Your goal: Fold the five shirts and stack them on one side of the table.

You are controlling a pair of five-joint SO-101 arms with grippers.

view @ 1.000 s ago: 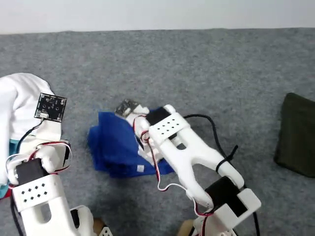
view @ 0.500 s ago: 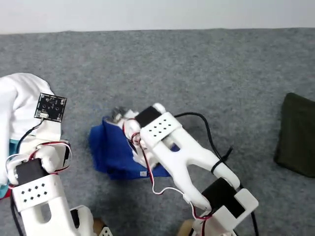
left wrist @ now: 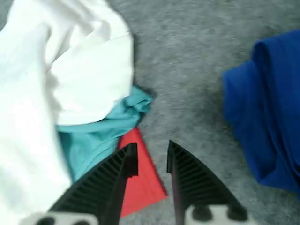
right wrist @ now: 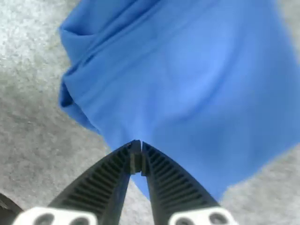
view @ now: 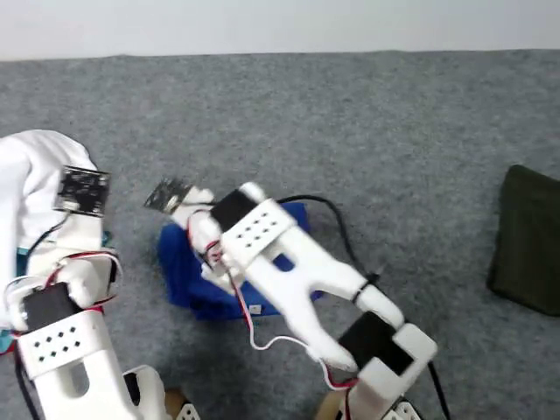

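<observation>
A crumpled blue shirt (view: 185,273) lies mid-table, and my right arm (view: 262,245) reaches across it towards the left. In the right wrist view my right gripper (right wrist: 137,146) is shut, its tips pinched at the edge of the blue shirt (right wrist: 187,70). At the table's left edge a white shirt (view: 26,179) is heaped up. My left gripper (left wrist: 151,146) hovers slightly open and holding nothing, over a red shirt (left wrist: 140,185) and a teal shirt (left wrist: 101,136). Both poke out from under the white shirt (left wrist: 61,61). The blue shirt (left wrist: 267,112) lies off to one side.
A folded dark green shirt (view: 528,238) sits at the right edge of the grey carpeted table (view: 367,114). My left arm (view: 66,306) stands at the near left, close beside the right arm's wrist.
My right arm has swung left over the blue shirt, uncovering the shirt's right part. The left arm's wrist has shifted slightly.
</observation>
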